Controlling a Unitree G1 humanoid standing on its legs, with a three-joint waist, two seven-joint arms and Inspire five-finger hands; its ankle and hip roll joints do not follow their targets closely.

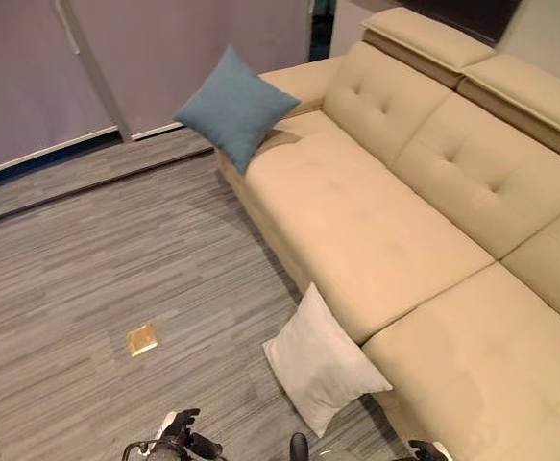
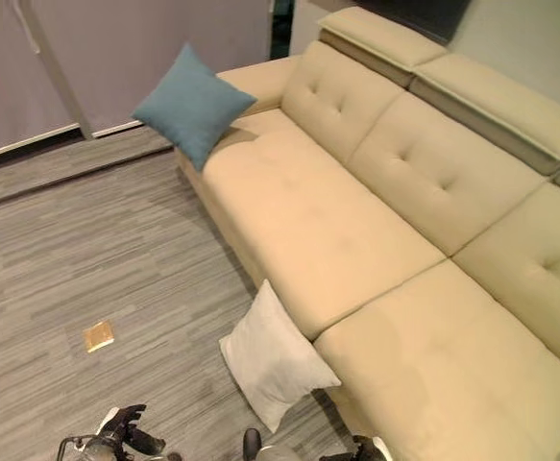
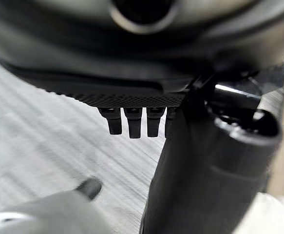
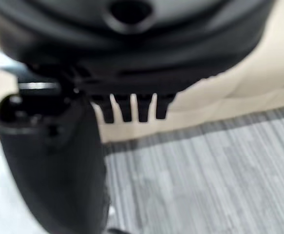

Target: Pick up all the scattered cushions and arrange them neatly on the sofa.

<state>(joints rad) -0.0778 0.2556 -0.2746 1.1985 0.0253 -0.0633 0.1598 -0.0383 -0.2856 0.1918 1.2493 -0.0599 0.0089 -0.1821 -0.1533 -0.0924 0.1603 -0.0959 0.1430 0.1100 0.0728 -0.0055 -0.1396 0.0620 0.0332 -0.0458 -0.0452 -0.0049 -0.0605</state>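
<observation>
White cushion on the grey striped floor, standing on one corner and leaning against the front edge of the beige sofa, right below the seam between two seat sections. Blue cushion well apart from it, at the far end of the sofa, propped on a corner against the armrest, partly over the seat and partly overhanging the sofa's front toward the floor. Seat surface between the two cushions bare beige; tufted backrest behind it, flat headrest pads along the top. Small square brass-coloured plate set flat in the floor, left of the white cushion and apart from it. Pale wall panels beyond the floor at the far side, with a darker strip along their base.

Left hand low over the floor near the bottom edge of the head views, nothing in it; fingers straight and relaxed in a row in its own wrist view, striped floor past them. Right hand likewise released and empty, fingers straight, with the sofa's front and the floor beyond them. Neither hand touching a cushion.
</observation>
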